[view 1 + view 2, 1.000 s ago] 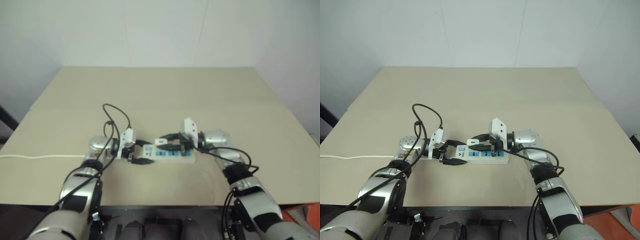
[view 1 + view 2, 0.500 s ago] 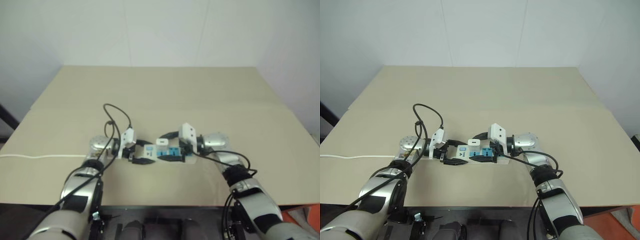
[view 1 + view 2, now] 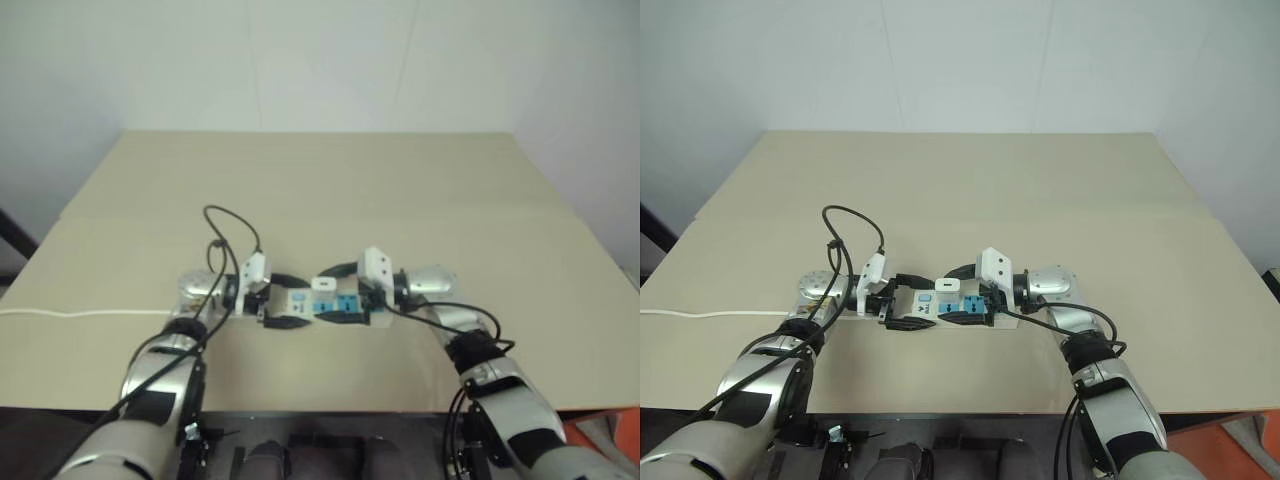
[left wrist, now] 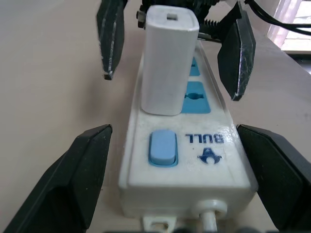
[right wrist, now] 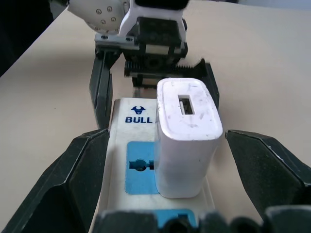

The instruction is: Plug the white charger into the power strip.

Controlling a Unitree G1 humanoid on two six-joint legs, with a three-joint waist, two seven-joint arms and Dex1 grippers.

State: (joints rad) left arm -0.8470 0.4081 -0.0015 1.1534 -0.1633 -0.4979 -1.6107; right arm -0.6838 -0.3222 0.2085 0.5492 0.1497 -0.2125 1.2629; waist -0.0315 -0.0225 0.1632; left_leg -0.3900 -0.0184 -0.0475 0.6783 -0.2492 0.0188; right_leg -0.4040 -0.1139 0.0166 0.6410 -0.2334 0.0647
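The power strip [image 3: 952, 309] lies flat near the table's front, between my two grippers. Upright on it stands the white charger [image 3: 948, 286], in the socket beside the blue switch [image 4: 163, 145]. The left wrist view shows the charger [image 4: 167, 58] straight on the strip [image 4: 194, 160]. My left gripper [image 3: 912, 303] is open, with its fingers on either side of the strip's switch end and clear of it. My right gripper [image 3: 960, 296] is open too, and its fingers flank the charger [image 5: 187, 131] without touching it.
A thin white cord [image 3: 700, 314] runs off the table's left side. A black cable loop [image 3: 855, 232] rises over my left wrist. The beige table [image 3: 1040, 200] stretches back to a white wall. An orange object [image 3: 1230, 440] sits below the table's front right corner.
My right gripper let go of the charger and opened. My left gripper then opened off the strip's switch end. The charger stays upright in the strip.
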